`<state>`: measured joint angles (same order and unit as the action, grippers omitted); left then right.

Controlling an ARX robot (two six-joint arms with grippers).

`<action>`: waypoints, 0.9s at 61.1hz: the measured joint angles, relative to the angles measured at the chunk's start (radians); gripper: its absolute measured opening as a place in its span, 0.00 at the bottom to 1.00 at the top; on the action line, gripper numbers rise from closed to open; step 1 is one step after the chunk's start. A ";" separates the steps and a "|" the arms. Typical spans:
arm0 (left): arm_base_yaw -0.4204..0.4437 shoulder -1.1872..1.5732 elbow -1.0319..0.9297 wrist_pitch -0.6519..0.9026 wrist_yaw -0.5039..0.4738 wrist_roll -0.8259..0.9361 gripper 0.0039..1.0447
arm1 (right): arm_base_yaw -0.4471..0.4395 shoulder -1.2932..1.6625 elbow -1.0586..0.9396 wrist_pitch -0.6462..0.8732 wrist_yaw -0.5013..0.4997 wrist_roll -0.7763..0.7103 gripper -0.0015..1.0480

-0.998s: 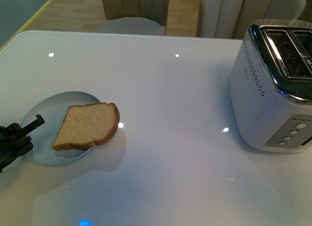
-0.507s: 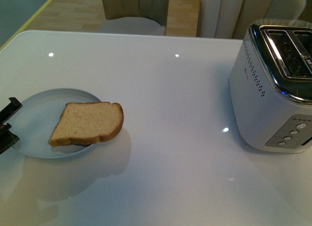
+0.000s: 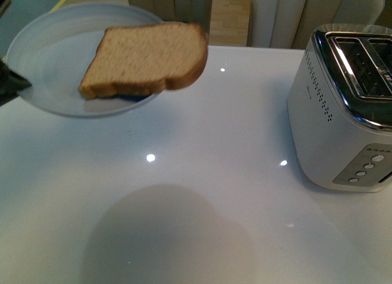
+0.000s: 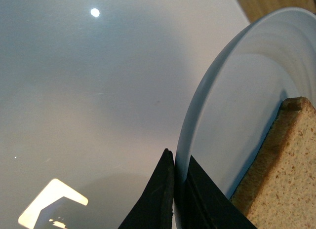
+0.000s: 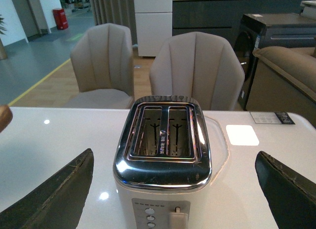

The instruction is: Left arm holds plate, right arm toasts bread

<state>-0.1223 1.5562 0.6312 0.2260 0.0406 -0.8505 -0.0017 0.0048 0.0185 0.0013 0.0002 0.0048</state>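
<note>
One slice of bread [image 3: 147, 57], light brown and fine-grained, with a darker crust and a rounded top. Lying flat on the plate [image 3: 46, 57], rounded end jutting past the rim toward the toaster [image 3: 334, 112]. Round, shallow, smooth and pale blue-white, with a raised lip; held up in the air over the far left part of the table [image 3: 202, 192], clear of its surface. Clamped at the left rim by the left gripper [image 4: 176, 177]: two thin black wedge fingers [image 4: 157, 194], pinched tight with only the plate's edge between them. Below, a soft grey shadow [image 3: 165, 235] on the glossy white tabletop, dotted with bright lamp reflections. At the right, a boxy white toaster with rounded corners, a mirror-chrome top, two long slots, a perforated side and a column of small buttons. Facing it, the right gripper [image 5: 174, 157], dark rough-edged fingers spread wide, holding nothing. Beyond the table, two beige fluted shell-backed chairs [image 5: 197, 71].
</note>
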 joint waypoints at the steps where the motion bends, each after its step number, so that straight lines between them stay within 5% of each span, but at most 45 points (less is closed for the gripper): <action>1: -0.011 -0.006 0.009 -0.008 -0.006 -0.008 0.02 | 0.000 0.000 0.000 0.000 0.000 0.000 0.92; 34: -0.365 0.003 0.239 -0.156 -0.150 -0.200 0.02 | 0.000 0.000 0.000 0.000 0.000 0.000 0.92; 52: -0.451 0.025 0.265 -0.179 -0.169 -0.251 0.02 | 0.000 0.000 0.000 0.000 0.000 0.000 0.92; 55: -0.453 0.027 0.266 -0.180 -0.169 -0.255 0.02 | -0.022 0.045 0.037 -0.104 -0.080 0.070 0.92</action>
<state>-0.5751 1.5833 0.8970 0.0460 -0.1284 -1.1057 -0.0235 0.0494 0.0559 -0.1028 -0.0795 0.0750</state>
